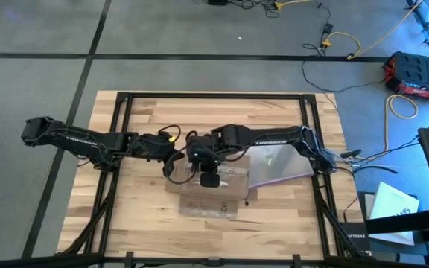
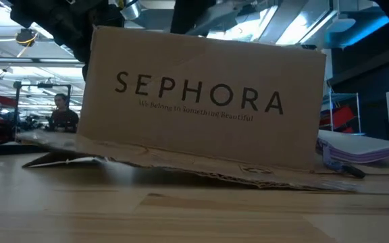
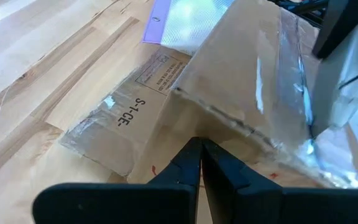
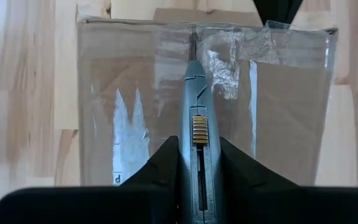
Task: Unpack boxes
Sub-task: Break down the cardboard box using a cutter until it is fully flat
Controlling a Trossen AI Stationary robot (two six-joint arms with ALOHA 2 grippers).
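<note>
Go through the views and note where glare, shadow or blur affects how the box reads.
Right wrist view: white glare streaks on the clear tape across the box, behind the grey cutter. Left wrist view: the same tape sheen on the box top. Low view: bright ceiling lights behind, lettering still legible, shadow under the raised flap. High view: the arms hide most of the box.

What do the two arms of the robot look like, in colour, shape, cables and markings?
Both arms are black and jointed, made of rounded tube segments. The left arm and the right arm each carry pale lettering along one segment, too small to read. Black cables loop around the wrists, with a bit of yellow wire near the left wrist. Each end effector has two dark, wedge-shaped fingers.
</note>
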